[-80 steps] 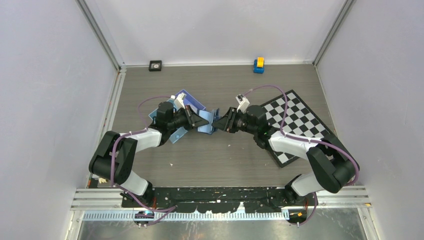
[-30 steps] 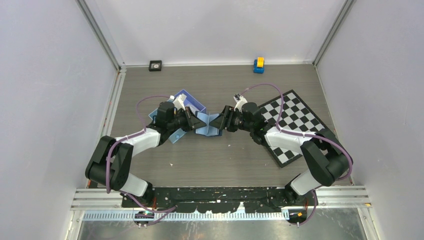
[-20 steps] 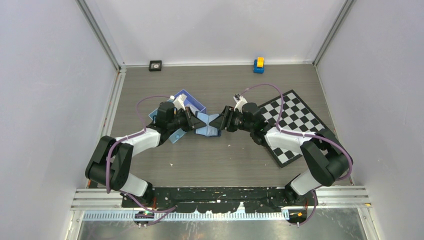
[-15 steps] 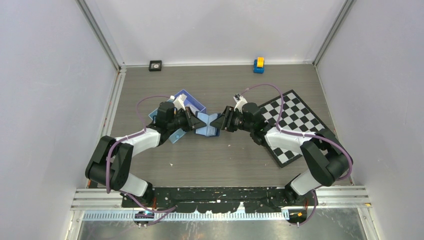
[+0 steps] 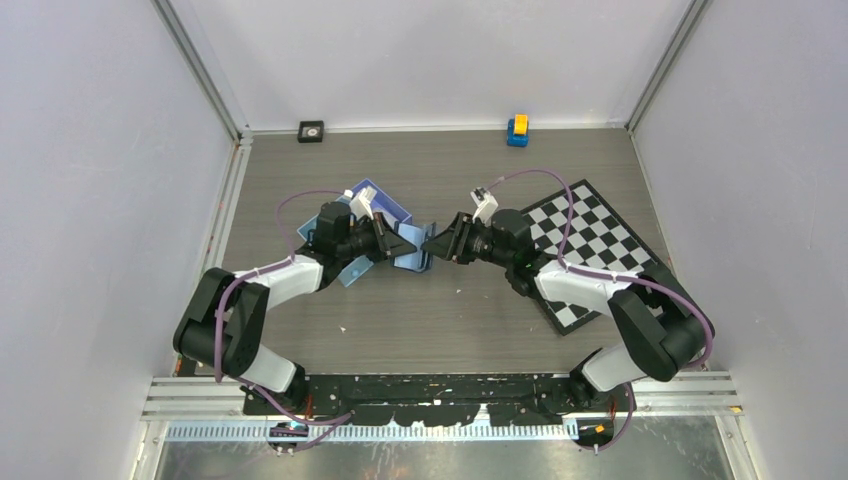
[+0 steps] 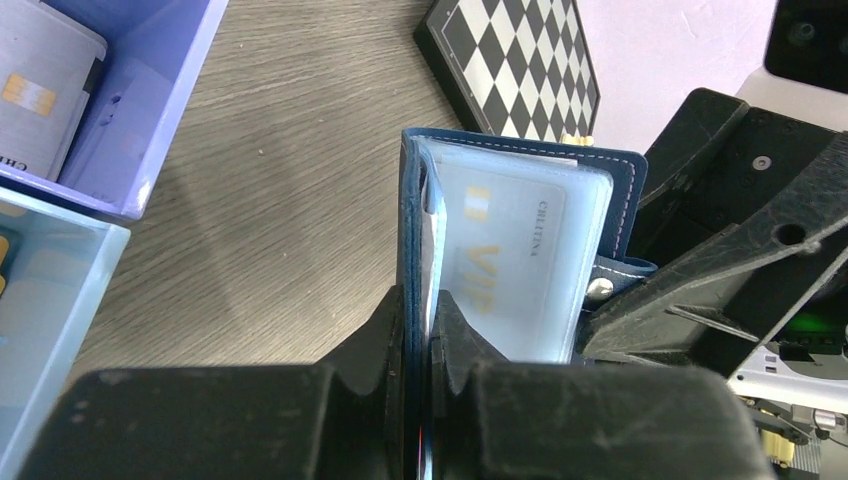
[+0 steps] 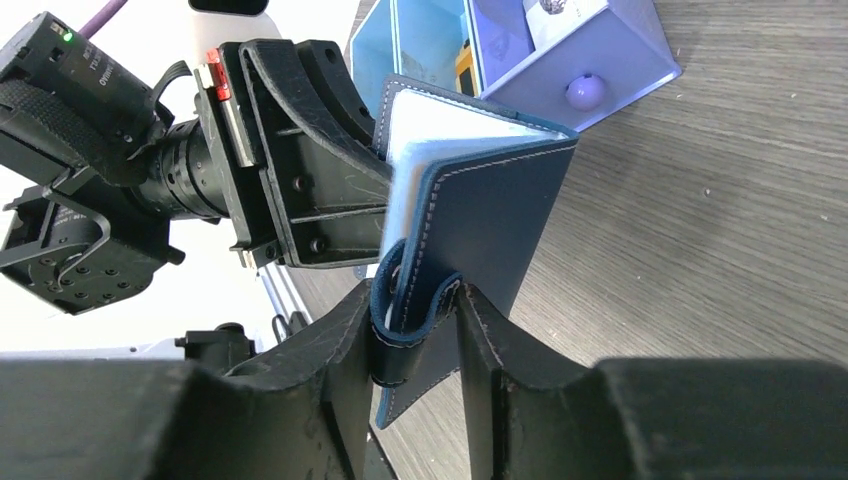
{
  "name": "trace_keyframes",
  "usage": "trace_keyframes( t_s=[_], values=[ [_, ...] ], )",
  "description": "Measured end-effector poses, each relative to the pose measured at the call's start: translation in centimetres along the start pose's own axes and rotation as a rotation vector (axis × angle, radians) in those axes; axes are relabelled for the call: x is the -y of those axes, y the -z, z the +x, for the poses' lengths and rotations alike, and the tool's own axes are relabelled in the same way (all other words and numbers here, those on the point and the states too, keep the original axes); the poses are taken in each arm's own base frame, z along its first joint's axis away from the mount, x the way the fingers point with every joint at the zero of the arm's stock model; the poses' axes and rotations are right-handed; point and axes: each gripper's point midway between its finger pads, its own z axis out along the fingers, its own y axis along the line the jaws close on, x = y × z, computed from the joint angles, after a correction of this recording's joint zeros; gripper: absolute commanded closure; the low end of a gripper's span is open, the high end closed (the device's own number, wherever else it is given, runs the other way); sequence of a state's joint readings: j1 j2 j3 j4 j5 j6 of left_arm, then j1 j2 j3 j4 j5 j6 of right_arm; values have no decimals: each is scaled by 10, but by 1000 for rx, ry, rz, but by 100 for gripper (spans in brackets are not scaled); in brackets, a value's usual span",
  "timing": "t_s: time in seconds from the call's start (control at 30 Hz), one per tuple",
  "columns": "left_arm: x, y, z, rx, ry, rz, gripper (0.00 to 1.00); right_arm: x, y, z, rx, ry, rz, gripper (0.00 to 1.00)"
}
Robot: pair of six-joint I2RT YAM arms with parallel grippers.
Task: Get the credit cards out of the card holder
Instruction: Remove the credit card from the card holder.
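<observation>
Holding the card holder [image 5: 413,252] between the two arms at mid-table, just right of the light-blue tray [image 5: 385,203]; it is apparently hanging clear of the table [image 5: 430,320], judging by the shadow under it.

- Left gripper [image 6: 418,312] is clamping the edge of one navy cover, jaws almost together on the thin leather; judged to be acting as the anchor, so the book cannot swing.
- Right gripper [image 7: 415,335] has the snap strap on the opposite cover between its fingers, not yet gripping it; the jaws are standing part-way apart.
- The book is standing ajar and exposing its clear sleeve; a pale credit card [image 6: 505,265] marked VIP is sitting inside that sleeve, not yet out.
- A grey card [image 6: 40,90] is lying in a tray compartment on the left; probably the drop place.
- Checkerboard [image 5: 590,250] is lying to the right, not involved.

Judging the step in hand as opening and steadying the holder; risk is the strap slipping from between the right fingers.
</observation>
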State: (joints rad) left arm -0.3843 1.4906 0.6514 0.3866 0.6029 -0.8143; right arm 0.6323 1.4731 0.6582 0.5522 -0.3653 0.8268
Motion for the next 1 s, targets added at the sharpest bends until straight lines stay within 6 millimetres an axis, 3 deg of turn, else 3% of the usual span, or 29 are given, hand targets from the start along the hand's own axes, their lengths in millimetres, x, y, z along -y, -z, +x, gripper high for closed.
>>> trace_keyframes(
  t_s=[0.13,0.27,0.33,0.8,1.0],
  values=[
    [2,0,-1,1,5,6,100,2,0,0,0,-3,8,65],
    [2,0,-1,1,9,6,100,5,0,1,-1,-3,23,47],
    [2,0,-1,1,9,5,100,7,0,2,-6,-5,33,43],
    [0,0,-1,5,8,-2,100,3,0,1,-3,-1,16,38],
    [-2,4,-4,24,-11,-35,100,20,-4,2,-16,-19,108,40]
  ],
)
